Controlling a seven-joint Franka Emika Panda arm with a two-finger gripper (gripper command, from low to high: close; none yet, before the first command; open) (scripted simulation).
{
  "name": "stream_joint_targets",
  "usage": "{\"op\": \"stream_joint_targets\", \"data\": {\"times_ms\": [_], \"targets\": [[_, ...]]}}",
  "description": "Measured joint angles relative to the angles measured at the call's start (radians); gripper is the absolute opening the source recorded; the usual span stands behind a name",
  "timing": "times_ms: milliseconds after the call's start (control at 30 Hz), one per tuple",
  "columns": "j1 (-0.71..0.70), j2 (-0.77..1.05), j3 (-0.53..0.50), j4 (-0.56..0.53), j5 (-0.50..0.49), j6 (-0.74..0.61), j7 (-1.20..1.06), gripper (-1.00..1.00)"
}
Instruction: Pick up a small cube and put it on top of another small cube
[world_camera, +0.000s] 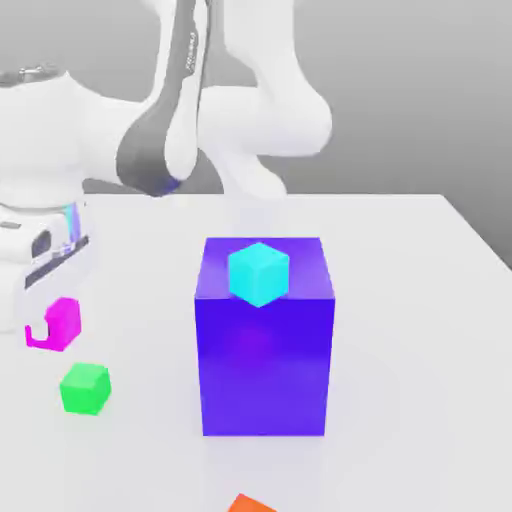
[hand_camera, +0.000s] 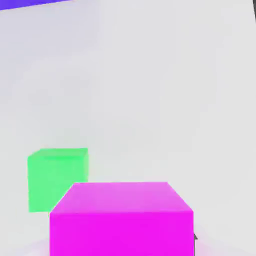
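Worktop (world_camera: 400, 330): bright, washed pale
Block (world_camera: 265, 365) front: soft pinkish sheen
Light source: perhaps overhead, unclear

Four small cubes and one large block, five blocky objects in all, are seen with a single robot arm (world_camera: 265, 120) at one white desk (world_camera: 400, 300). Of the small cubes, one is cyan (world_camera: 259, 274), on top of the lone blue-purple block (world_camera: 265, 350); one is magenta (world_camera: 66, 323) and one is green (world_camera: 86, 389), both off the block toward the exterior view's left; and one is orange (world_camera: 250, 505), in front of the block, partly cut off by the frame. Each color counts one.
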Motion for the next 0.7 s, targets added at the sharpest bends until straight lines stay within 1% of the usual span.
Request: {"op": "stream_joint_targets", "data": {"times_ms": [100, 267, 500, 667, 700], "targets": [[0.001, 0.019, -0.009, -0.025, 0.016, -0.01, -0.07, -1.0], [0.015, 0.065, -0.009, -0.017, 0.07, 0.022, -0.119, -1.0], [0.023, 0.158, 0.004, -0.011, 0.167, 0.104, -0.19, -1.0], [0.001, 0.241, 0.04, -0.015, 0.251, 0.179, -0.249, -1.0], [-0.004, 0.252, 0.047, -0.016, 0.26, 0.189, -0.255, 1.0]]}}
